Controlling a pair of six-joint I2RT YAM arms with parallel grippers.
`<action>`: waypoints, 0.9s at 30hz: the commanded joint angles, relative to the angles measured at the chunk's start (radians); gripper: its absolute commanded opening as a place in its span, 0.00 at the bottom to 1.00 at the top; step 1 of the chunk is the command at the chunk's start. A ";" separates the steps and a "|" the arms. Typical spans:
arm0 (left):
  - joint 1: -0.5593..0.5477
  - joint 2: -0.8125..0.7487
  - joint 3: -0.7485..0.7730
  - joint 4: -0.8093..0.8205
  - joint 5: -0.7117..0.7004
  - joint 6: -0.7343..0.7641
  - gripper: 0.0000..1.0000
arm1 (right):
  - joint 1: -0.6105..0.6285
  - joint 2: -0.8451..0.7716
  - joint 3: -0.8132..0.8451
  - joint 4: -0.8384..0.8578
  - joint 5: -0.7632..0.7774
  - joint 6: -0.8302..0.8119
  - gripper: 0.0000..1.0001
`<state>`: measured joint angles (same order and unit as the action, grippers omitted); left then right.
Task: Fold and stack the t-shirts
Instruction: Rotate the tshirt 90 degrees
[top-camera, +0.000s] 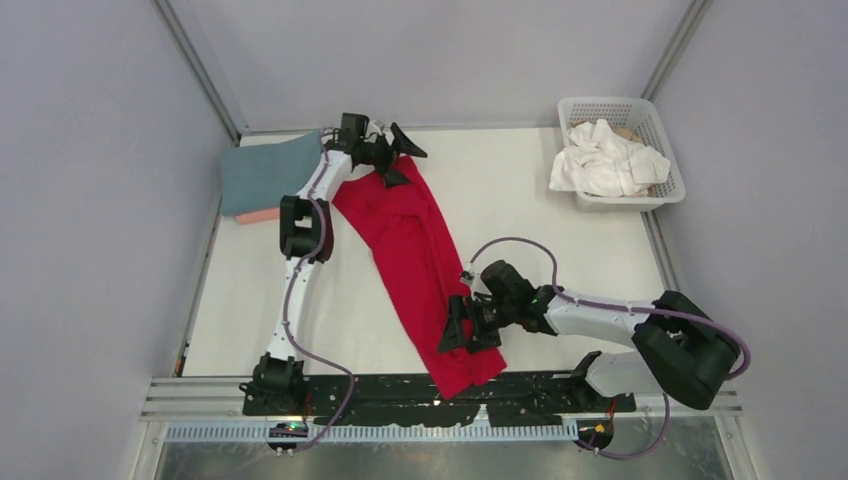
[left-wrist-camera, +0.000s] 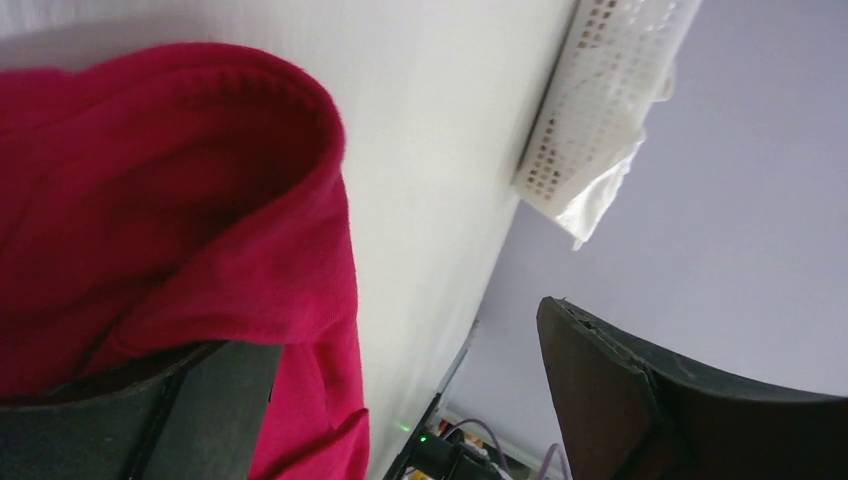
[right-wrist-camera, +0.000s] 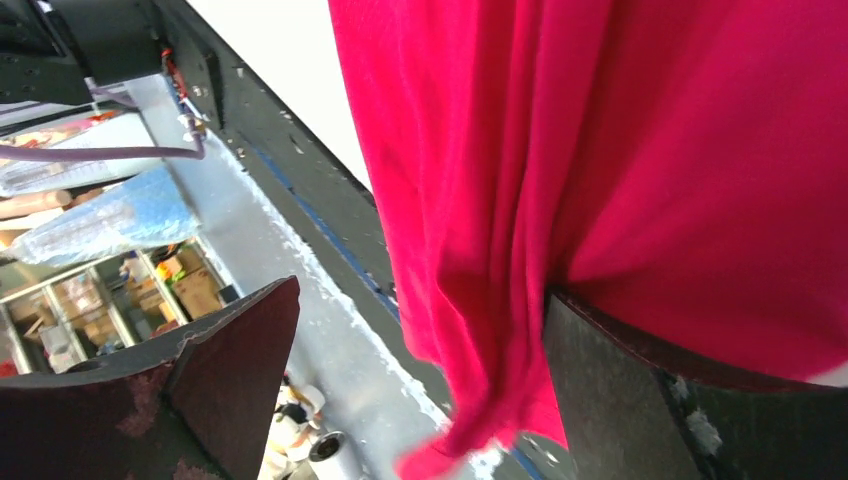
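Red cotton, stretched corner to edge: the red t-shirt (top-camera: 410, 250) lies as a long, narrow band slanting across the table (top-camera: 560, 260). Its far end is by the left gripper (top-camera: 398, 158), and its near end spills over the black rail (top-camera: 560, 385) at the front edge, just beside the right gripper (top-camera: 470, 333). Both pincers stand wide and grip nothing. In the left wrist view the red hem bunches against one finger while the other stands well apart from it. In the right wrist view the cloth hangs in folds against one finger. A folded blue-grey shirt (top-camera: 265, 170) sits on a salmon pink one (top-camera: 262, 215) at the far left corner, and white shirts (top-camera: 600, 160) are heaped in the lattice basket (top-camera: 660, 130) at the far right. Expect the red shirt to handle as light, limp cotton: it will sag, crease and trail from whatever point you lift, though it should not slip much in the pads. You would do best to pinch through all the layers at each end of the band, close to the hem where the fabric looks thickest. Raise both ends together to hold the band taut. A one-layer pinch would likely let the fold fall open, and the overhanging end may drag on the rail.
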<state>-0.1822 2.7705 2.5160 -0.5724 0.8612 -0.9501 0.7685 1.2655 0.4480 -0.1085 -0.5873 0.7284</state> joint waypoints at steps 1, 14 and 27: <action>0.017 0.120 0.066 0.345 -0.039 -0.227 1.00 | 0.082 0.116 0.044 0.185 -0.005 0.157 0.95; -0.056 0.097 0.099 0.482 -0.111 -0.220 1.00 | 0.218 0.296 0.221 0.413 0.036 0.223 0.95; -0.058 -0.650 -0.213 0.036 -0.038 0.250 1.00 | 0.217 -0.298 0.262 -0.322 0.559 -0.077 0.95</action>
<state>-0.2451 2.5313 2.3726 -0.3851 0.7921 -0.9031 0.9855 1.1400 0.7044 -0.2115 -0.2405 0.7429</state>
